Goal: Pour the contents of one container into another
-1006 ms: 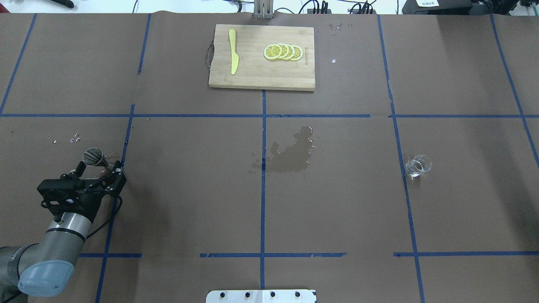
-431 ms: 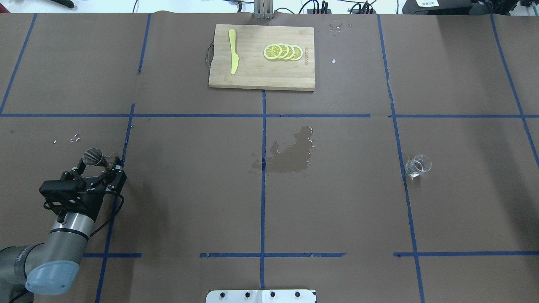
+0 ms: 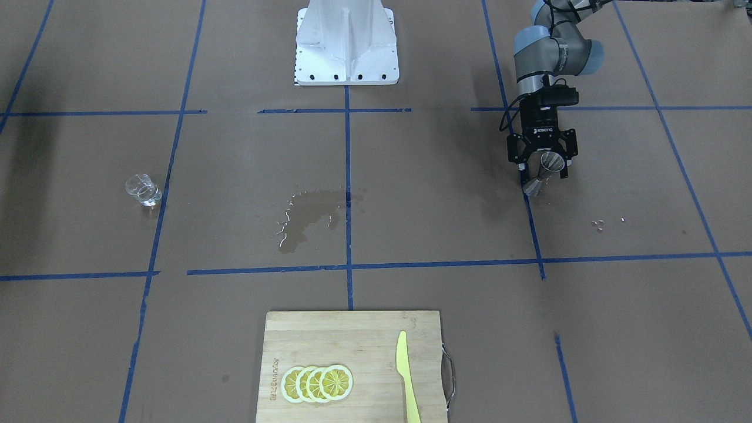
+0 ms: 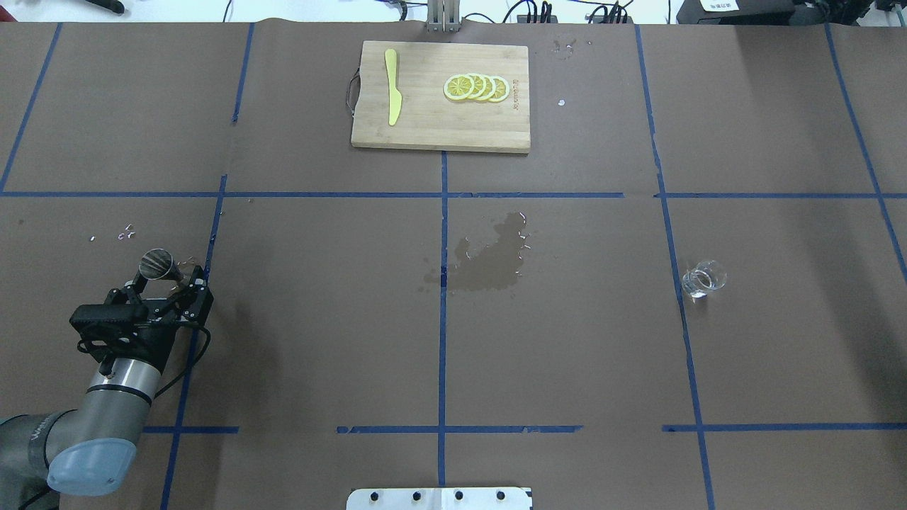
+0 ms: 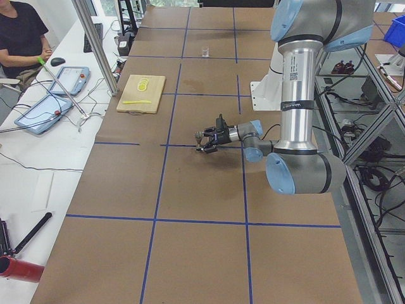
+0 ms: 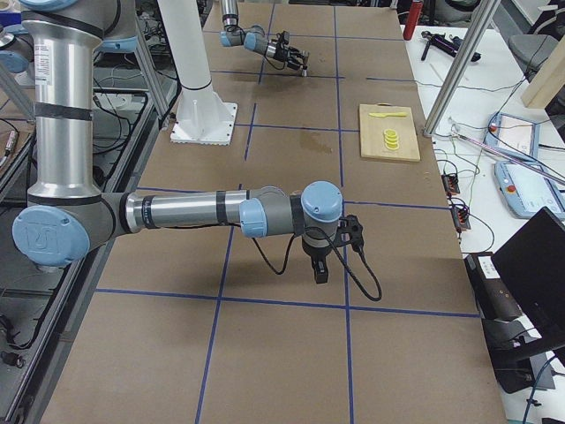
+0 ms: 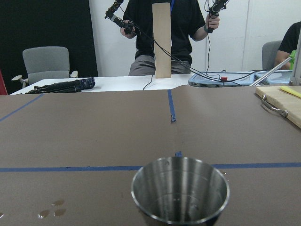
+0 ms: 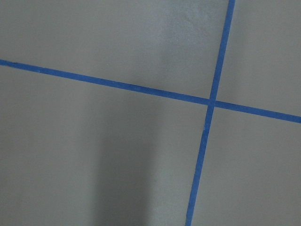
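The grey metal jigger stands upright on the brown paper at the near left, also in the front view. Its open cup fills the bottom of the left wrist view. My left gripper is open, its fingers spread on either side of the jigger with a gap on each side. Far to the right stands the clear glass cup, alone, also in the front view. My right gripper hangs over bare table and shows only in the exterior right view, so I cannot tell its state.
A wooden cutting board with lemon slices and a yellow knife lies at the far middle. A wet spill darkens the paper at the centre. Small droplets lie beyond the jigger.
My left arm has barely moved. The jigger has stayed where it was, and the glass cup has not moved.
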